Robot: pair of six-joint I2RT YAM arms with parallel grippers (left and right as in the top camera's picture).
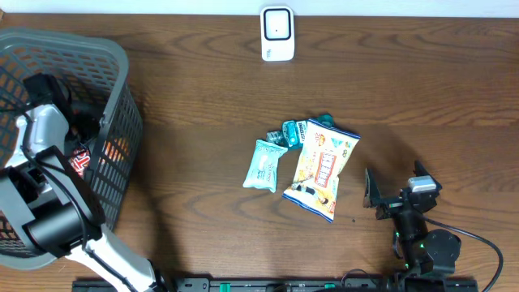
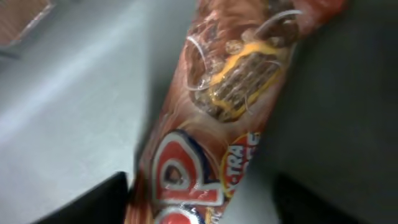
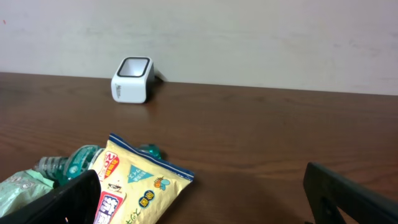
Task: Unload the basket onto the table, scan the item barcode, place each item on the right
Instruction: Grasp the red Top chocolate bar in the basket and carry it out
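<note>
In the left wrist view a red and orange snack packet printed with chocolate biscuits lies on the grey basket floor. My left gripper straddles its lower end. One dark finger touches the wrapper, and a sliver of grey shows between the wrapper and the other finger. From overhead my left arm reaches down into the basket, where a bit of the red packet shows. The white barcode scanner stands at the table's far edge. My right gripper rests open and holds nothing.
A yellow snack bag, a pale green pouch and a teal wrapped item lie together mid-table, just left of my right gripper. The dark mesh basket fills the left side. A pale wall backs the table.
</note>
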